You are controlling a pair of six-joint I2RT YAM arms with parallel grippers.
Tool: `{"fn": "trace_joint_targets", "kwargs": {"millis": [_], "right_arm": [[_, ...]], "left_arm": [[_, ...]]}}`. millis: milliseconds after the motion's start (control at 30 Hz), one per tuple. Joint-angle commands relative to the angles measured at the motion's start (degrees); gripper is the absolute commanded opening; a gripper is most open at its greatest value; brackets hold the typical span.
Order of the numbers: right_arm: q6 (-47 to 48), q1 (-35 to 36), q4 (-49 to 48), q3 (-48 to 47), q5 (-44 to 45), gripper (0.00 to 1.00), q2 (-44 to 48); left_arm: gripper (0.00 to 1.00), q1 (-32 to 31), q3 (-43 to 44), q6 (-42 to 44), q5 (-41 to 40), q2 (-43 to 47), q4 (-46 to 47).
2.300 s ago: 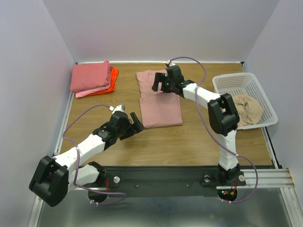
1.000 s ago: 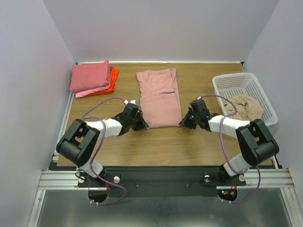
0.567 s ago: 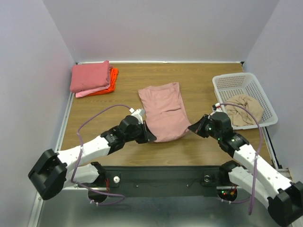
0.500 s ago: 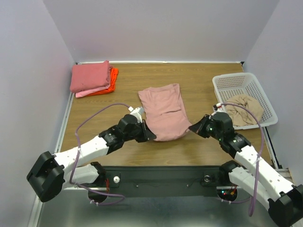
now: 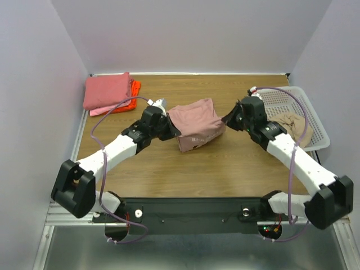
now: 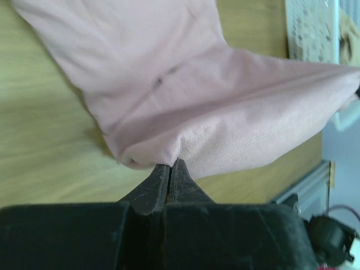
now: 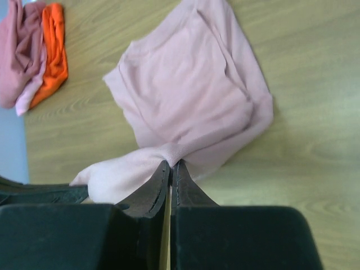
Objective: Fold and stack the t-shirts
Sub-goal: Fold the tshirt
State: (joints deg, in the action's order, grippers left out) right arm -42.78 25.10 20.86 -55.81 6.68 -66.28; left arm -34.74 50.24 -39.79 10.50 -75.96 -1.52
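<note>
A dusty-pink t-shirt (image 5: 197, 121) lies mid-table, doubled over, its near hem lifted above its far half. My left gripper (image 5: 171, 126) is shut on the hem's left corner, and the left wrist view shows the cloth (image 6: 225, 129) pinched at my left gripper (image 6: 170, 165). At the right corner my right gripper (image 5: 228, 119) is shut as well, and the right wrist view has the shirt (image 7: 185, 95) bunched at my right gripper (image 7: 171, 163). A stack of folded tees (image 5: 108, 91) sits back left, coral-pink on top with an orange-red one (image 5: 135, 94) beneath.
A white lattice basket (image 5: 281, 97) stands at the right edge with a crumpled beige tee (image 5: 292, 129) inside. White walls close in the table on the left, back and right. Bare wood shows between the shirt and the arm bases.
Both grippers took hold of the shirt's near corners, raised them and carried them toward the back. The shirt went from a long flat strip to folded in half.
</note>
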Motion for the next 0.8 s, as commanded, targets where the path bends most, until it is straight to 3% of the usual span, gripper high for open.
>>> {"fn": "trace_joint_targets", "kwargs": {"millis": [0, 300, 767], "right_arm": [[4.4, -0.7, -3.1, -9.7, 6.2, 0.0, -7.5], [8.2, -3.9, -4.5, -26.6, 3.9, 0.0, -26.0], [12.0, -8.4, -4.9, -40.6, -6.3, 0.0, -47.1]], "left_arm": [[0.0, 3.4, 6.3, 4.4, 2.5, -3.1, 1.3], [0.0, 10.3, 16.9, 7.0, 4.9, -14.6, 0.9], [0.0, 15.6, 29.3, 9.9, 7.7, -30.6, -0.9]]}}
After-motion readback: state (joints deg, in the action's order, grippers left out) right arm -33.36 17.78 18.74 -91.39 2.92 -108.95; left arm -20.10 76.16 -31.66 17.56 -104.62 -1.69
